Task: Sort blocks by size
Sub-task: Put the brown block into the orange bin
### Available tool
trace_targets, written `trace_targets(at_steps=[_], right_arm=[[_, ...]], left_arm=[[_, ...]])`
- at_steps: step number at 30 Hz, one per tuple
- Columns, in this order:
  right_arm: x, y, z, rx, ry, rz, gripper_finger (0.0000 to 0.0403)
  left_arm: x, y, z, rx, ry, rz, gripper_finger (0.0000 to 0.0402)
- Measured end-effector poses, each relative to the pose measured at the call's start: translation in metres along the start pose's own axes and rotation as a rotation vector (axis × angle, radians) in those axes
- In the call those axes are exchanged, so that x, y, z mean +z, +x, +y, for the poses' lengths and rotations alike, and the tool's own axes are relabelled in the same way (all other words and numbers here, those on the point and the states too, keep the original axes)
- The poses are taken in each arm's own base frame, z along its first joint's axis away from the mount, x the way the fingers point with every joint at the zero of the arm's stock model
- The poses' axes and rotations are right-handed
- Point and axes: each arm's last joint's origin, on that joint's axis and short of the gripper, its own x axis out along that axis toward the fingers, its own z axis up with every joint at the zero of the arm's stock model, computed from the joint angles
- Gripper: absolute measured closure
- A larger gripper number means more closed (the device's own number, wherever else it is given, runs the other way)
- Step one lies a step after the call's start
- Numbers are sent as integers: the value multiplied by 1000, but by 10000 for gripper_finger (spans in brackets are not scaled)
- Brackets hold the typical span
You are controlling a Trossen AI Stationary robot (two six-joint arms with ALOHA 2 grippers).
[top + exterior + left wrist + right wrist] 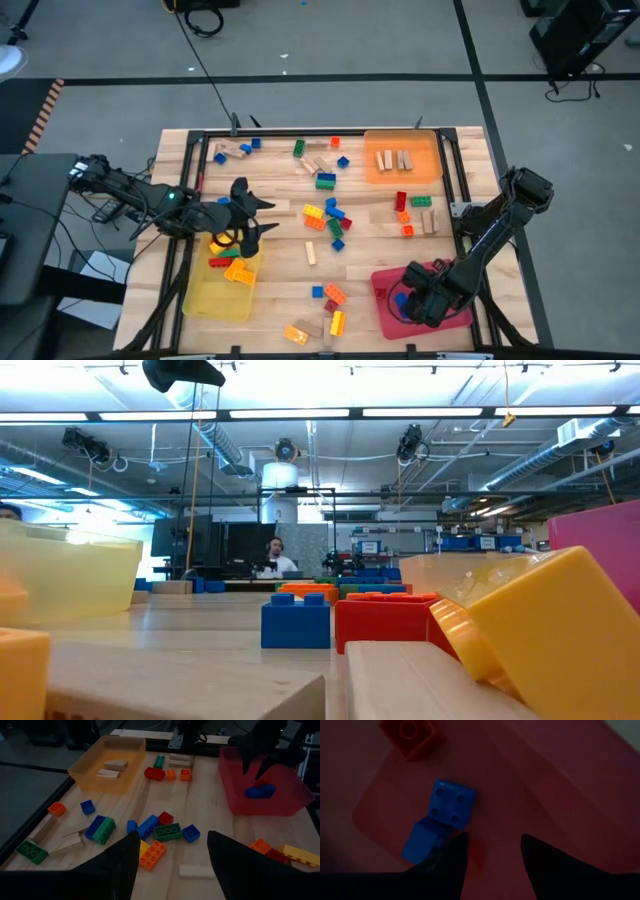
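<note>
Many blocks lie scattered on the wooden table: coloured bricks and tan wooden pieces. My right gripper points down inside the red tray, open, with nothing between its fingers. Two blue bricks lie on the tray floor close beside one finger, and a red brick lies farther off. My left gripper hovers open and empty above the table's left part, by the yellow tray, which holds several bricks.
An orange tray with wooden pieces stands at the far right. More bricks lie near the front edge between the yellow and red trays. A black frame runs along the table's edges. A person sits far behind in the room.
</note>
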Motion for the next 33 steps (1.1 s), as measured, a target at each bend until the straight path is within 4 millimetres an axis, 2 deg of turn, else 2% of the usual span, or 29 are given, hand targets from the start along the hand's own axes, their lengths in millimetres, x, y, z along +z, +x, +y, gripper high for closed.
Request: trace_targets(at_steps=[25,29,33], right_arm=[[-1,-1,5,47,11,36,209],[-1,-14,11,31,21,62,221],[1,-40,19,-3,36,58,232]], left_arm=[[0,0,0,0,0,1,163],[0,0,0,0,0,0,163],[0,0,0,0,0,0,163]])
